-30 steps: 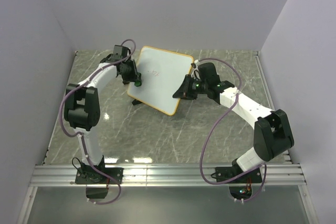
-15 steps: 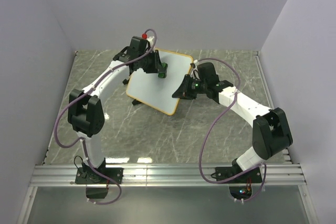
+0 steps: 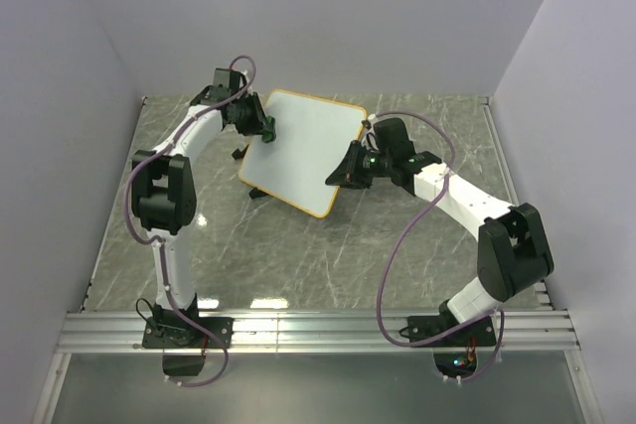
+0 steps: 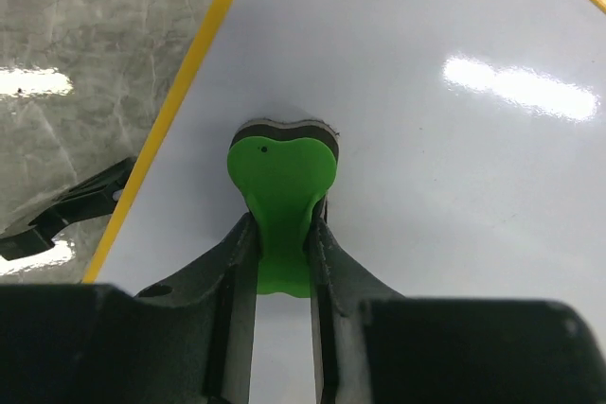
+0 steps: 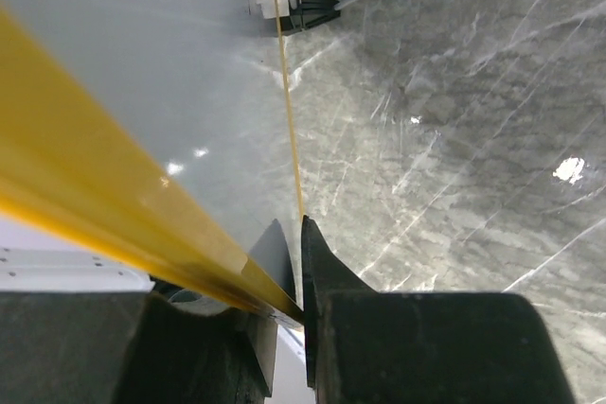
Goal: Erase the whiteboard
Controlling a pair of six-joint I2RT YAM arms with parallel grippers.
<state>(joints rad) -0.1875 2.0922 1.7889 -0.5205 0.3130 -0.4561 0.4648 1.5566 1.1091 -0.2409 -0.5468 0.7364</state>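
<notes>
The whiteboard [image 3: 303,151], white with a thin orange-yellow frame, stands tilted on the marble table, and its face shows no marks. My left gripper [image 3: 266,129] is shut on a small green eraser [image 4: 282,177], whose dark pad presses on the whiteboard [image 4: 454,186] near its left frame edge. My right gripper [image 3: 338,178] is shut on the board's right edge. In the right wrist view the right gripper [image 5: 301,224] pinches the orange frame [image 5: 95,196] between its jaws.
One of the board's black feet [image 3: 256,193] rests on the grey marble tabletop [image 3: 298,255]; the left wrist view shows a black foot [image 4: 76,215] too. Plain walls close in the back and sides. A metal rail [image 3: 318,330] runs along the near edge.
My left gripper swept the eraser right across the board, then back to its upper left edge. Faint marks seen a second ago are gone. The right gripper held still.
</notes>
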